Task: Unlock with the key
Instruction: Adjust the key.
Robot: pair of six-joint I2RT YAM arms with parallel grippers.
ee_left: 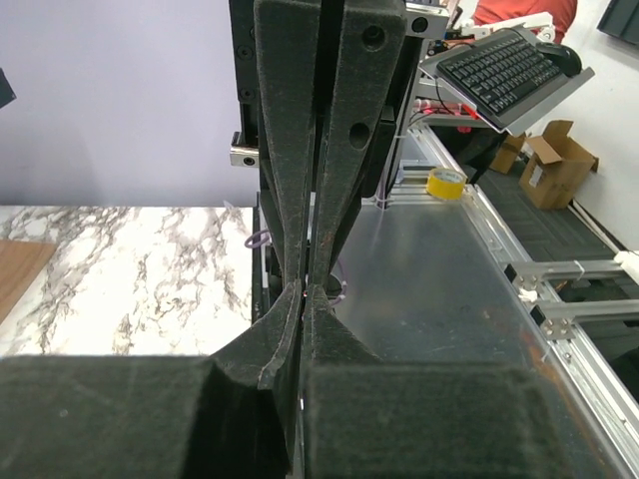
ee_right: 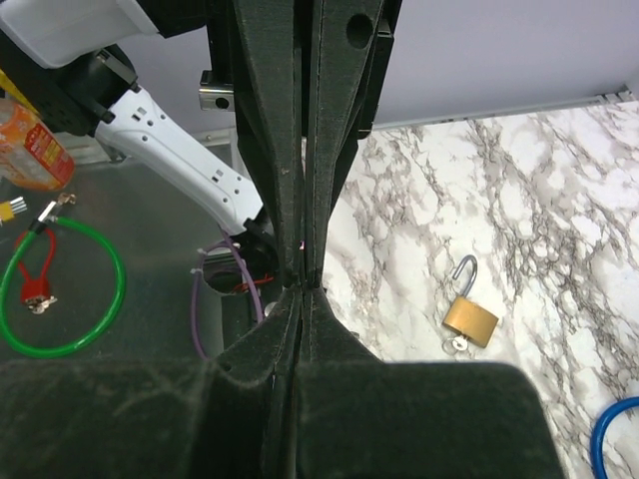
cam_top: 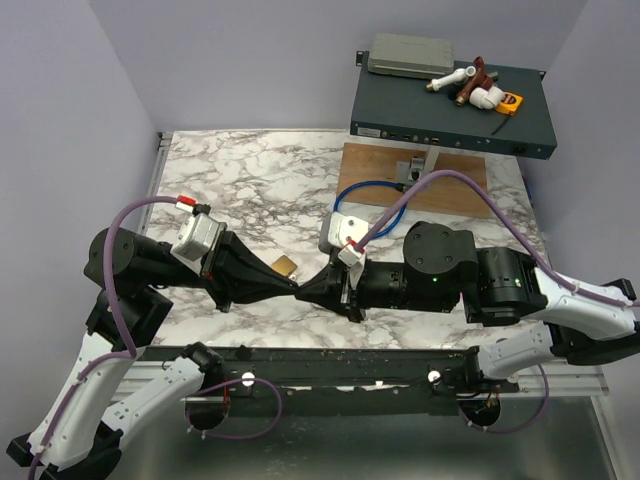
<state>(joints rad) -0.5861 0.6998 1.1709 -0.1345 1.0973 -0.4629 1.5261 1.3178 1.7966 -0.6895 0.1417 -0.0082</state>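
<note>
Key (ee_right: 457, 342) seemingly sits between the gripper tips, passing from right to left.

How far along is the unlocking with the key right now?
Looks partly done: the brass padlock lies on the marble table with its shackle swung open, and a silvery bit at its base. In hand: apparently the key; the left fingers and right fingers are shut, tips meeting. Remaining: apparently finishing the handover to the left gripper, then unlocking the other padlock.

The table (cam_top: 250, 180), shared by all views, is overlooked from above its near edge; close wrist views are turned toward each other.
</note>
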